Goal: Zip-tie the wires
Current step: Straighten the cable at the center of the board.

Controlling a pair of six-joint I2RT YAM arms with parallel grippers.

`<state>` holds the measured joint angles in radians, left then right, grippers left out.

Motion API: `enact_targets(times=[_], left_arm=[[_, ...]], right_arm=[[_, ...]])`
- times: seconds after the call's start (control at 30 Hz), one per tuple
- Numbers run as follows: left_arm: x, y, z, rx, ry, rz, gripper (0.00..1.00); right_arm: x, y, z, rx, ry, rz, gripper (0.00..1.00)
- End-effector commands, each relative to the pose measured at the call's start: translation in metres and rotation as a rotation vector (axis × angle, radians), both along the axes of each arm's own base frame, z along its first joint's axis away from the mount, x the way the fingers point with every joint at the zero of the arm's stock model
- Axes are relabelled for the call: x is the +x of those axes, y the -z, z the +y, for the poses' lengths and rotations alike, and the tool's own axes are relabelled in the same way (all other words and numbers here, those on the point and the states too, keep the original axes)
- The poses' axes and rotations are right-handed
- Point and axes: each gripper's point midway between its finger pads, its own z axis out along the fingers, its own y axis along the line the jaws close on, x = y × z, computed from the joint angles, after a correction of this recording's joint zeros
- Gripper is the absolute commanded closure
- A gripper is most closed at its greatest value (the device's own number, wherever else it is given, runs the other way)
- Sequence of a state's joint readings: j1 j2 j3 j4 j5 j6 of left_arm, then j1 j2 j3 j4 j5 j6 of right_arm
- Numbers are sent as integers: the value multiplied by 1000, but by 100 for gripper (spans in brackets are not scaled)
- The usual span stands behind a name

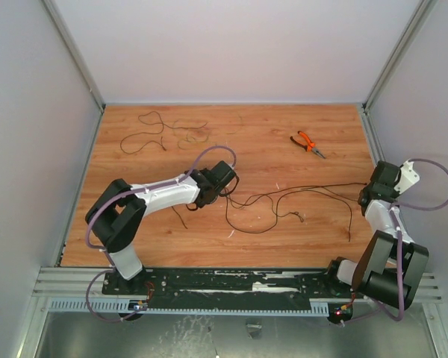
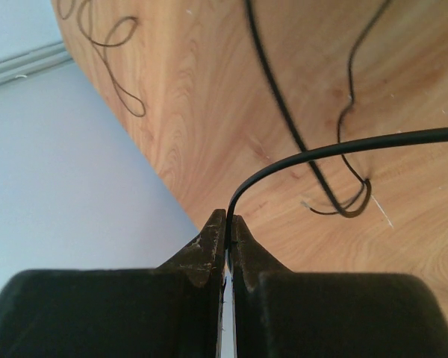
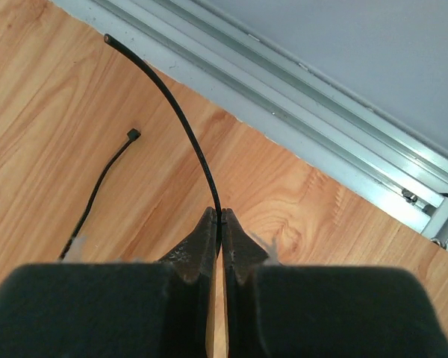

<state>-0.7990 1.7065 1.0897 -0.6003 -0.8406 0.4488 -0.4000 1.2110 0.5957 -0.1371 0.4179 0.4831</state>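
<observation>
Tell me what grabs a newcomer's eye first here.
Each arm is shut on a thin black strand of the wires: the left pincer near the middle of the wooden table, the right pincer at its right edge. Loose loops trail over the wood between them. Orange-handled pliers lie untouched toward the far right.

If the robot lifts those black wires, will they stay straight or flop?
Probably flop: the wires lie in loose loops. Short bits seem springier; the strand arcs from the left gripper without drooping. Likely light, being so thin.
</observation>
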Motion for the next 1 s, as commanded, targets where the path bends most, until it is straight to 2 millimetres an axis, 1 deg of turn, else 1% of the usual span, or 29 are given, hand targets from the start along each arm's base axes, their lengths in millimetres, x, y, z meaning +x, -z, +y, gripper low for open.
enact_targets(times=[0.0,0.13,0.23,0.33,0.53,0.67,0.8,0.9,0.97], left_arm=[[-8,18,11,47,11,73,100],[-15,27,21,39,6,115,100],[-18,32,23,26,11,135,100],[-19,37,28,33,9,141,96],[-12,49,26,47,-14,137,91],[-6,53,24,57,-42,122,90],[-7,61,22,44,-55,131,77],[-5,61,20,25,-60,122,63],[-3,57,18,10,-65,109,53]], right_arm=[[9,2,1,14,-16,-43,100],[12,11,4,36,-27,-32,100],[13,19,7,47,-35,-18,100],[13,24,8,48,-39,-8,100],[15,32,11,66,-63,4,100],[16,35,13,68,-80,9,100],[16,37,14,69,-89,8,98],[18,36,14,71,-92,8,95],[20,35,14,72,-95,4,91]])
